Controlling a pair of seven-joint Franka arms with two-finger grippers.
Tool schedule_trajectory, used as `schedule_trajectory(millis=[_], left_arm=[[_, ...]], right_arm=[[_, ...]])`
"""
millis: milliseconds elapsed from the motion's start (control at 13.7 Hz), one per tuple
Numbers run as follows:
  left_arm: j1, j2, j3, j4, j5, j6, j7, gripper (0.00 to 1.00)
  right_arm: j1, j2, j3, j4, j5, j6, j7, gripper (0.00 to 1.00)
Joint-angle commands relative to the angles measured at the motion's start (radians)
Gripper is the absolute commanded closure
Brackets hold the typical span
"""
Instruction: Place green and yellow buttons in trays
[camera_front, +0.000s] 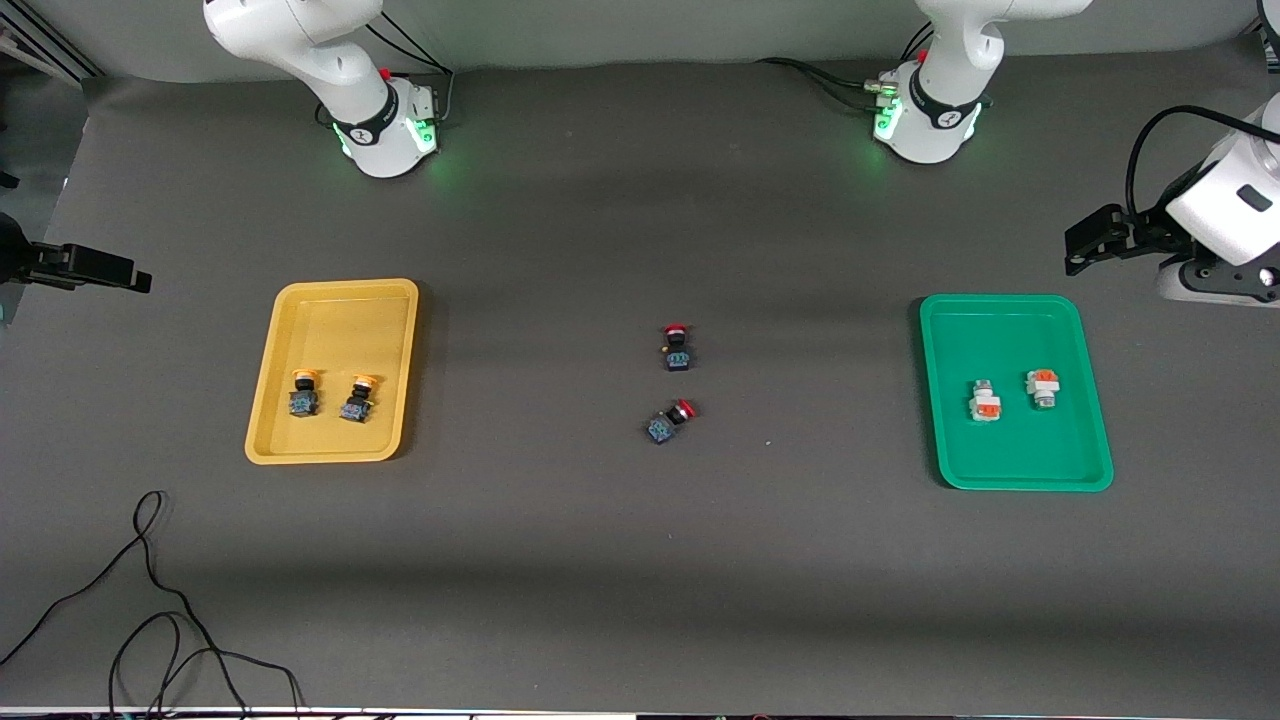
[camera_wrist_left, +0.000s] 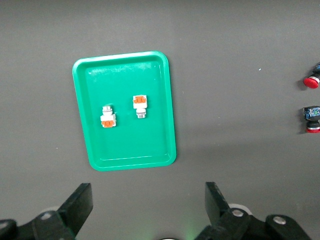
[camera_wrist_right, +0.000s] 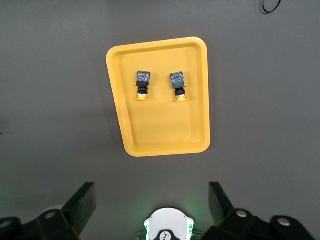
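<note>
Trays come first as the biggest things here: the yellow tray lies at the right arm's end of the table, below and in front of the right gripper, and the green tray lies at the left arm's end, under the view of the left gripper. Both grippers hang high and pulled back toward the table's ends, fingers spread wide and holding nothing, which fits arms that wait with their work done. Smaller are the buttons. Two yellow-capped buttons lie side by side inside the yellow tray, apart from each other and clear of its rim, well below the right gripper. Two white-and-orange buttons rest inside the green tray, near each other but not touching, below the left gripper. Each sort seems matched to its own tray, so the sorting looks complete. Two red-capped switches lie on the bare table between the trays, far from either gripper, probably left out because they belong to neither tray.
</note>
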Motion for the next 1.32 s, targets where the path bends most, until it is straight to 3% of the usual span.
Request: schedule_trajectory(millis=[0,146,366,439,806,952,1245], left_arm=[[-0.004,-0.028,0.0,-0.026,0.0,0.015,-0.005,0.0],[-0.005,-0.028,0.0,-0.026,0.0,0.015,-0.005,0.0],[-0.004,-0.028,0.0,-0.026,0.0,0.015,-0.005,0.0],[-0.004,-0.028,0.0,-0.026,0.0,0.015,-0.005,0.0],[-0.004,-0.028,0.0,-0.026,0.0,0.015,-0.005,0.0],[-0.005,-0.028,0.0,-0.026,0.0,0.014,-0.005,0.0],[-0.004,-0.028,0.0,-0.026,0.0,0.015,-0.005,0.0]], right_arm=[[0.005,0.018,0.004,0.05,-0.009,-0.034,0.017,0.0],[-0.05,0.007,0.039,0.047,-0.007,-0.035,0.015,0.0],[-0.361,-0.046,0.336,0.016,-0.012,-0.04,0.014,0.0],[-0.417,-0.066,0.39,-0.005,-0.012,-0.035,0.014,0.0],[-0.388,-0.243,0.4,-0.247,-0.062,0.14,0.004,0.0],[-0.356,-0.263,0.387,-0.252,-0.109,0.14,0.011,0.0],[-0.38,-0.247,0.386,-0.251,-0.098,0.149,-0.002,0.0]])
